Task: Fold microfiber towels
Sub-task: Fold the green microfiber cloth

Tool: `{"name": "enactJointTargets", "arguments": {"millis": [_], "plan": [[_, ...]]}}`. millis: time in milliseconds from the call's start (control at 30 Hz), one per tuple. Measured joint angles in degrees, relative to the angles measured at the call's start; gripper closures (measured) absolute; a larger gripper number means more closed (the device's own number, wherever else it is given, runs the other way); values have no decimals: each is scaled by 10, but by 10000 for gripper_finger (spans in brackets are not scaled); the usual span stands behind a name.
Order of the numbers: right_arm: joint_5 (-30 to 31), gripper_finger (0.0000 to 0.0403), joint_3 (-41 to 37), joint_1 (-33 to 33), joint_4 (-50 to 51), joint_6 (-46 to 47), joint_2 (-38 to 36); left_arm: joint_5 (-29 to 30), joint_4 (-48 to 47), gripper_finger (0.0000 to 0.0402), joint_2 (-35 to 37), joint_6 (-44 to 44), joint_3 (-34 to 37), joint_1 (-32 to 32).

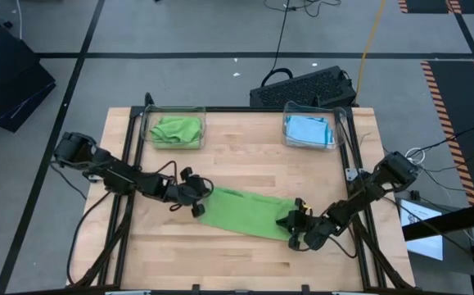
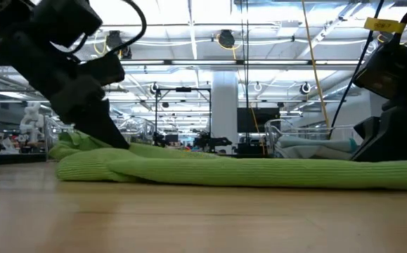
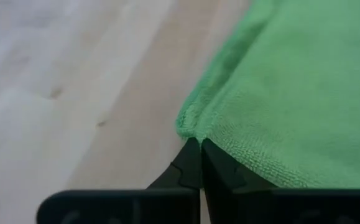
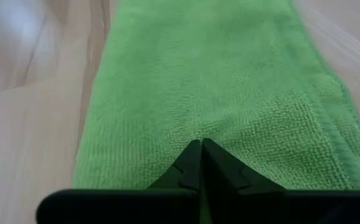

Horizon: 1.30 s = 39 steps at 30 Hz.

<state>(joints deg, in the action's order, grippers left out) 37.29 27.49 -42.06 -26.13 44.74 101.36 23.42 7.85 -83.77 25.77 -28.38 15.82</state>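
Observation:
A lime green microfiber towel (image 1: 249, 215) lies folded into a long strip across the middle of the table, resting flat on the wood. My left gripper (image 1: 197, 199) is shut at the strip's left end, where the cloth is bunched up a little (image 2: 84, 144). My right gripper (image 1: 295, 225) is shut at the strip's right end. A second green towel (image 1: 175, 129) and a light blue one (image 1: 309, 131) sit in clear bins at the back. My left gripper pinches the towel's left end at a corner of its folded edge (image 3: 189, 124), between the two fingertips. It comes slanting down from the table's left. That corner is raised slightly while the remainder of the strip lies on the table. My right gripper has its shut fingertips (image 4: 195, 155) on the towel's right end, about mid-width (image 4: 201, 127), slanting down from the table's right. How much cloth sits between the tips is hidden by the fingers. The towel lies flat on the table there.
Two clear bins stand at the far edge, one at the left (image 1: 151, 123) and one at the right (image 1: 335, 123). Bare wood (image 1: 237, 270) lies between the towel and the near edge. A black frame (image 1: 130, 205) runs along the table's sides.

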Motion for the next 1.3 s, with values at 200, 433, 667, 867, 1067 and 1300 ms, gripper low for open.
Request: {"name": "enactJointTargets", "arguments": {"millis": [200,433,667,867,1067,1300], "plan": [[-4,400,0,0,4,-4,0,48,-16,388,0,-3,0,-24],[4,399,-1,0,-18,-7,2,-14,-18,364,0,-1,0,-38],[5,399,-2,0,-59,-52,-4,-36,-36,266,0,58,0,-37],[0,399,-3,-1,-40,-54,-52,-37,-43,199,26,111,0,-21],[36,398,-3,-1,-36,-84,-107,-7,28,198,55,129,0,40],[11,398,-2,1,-41,-106,-116,-3,212,244,-27,128,-1,121]]}}
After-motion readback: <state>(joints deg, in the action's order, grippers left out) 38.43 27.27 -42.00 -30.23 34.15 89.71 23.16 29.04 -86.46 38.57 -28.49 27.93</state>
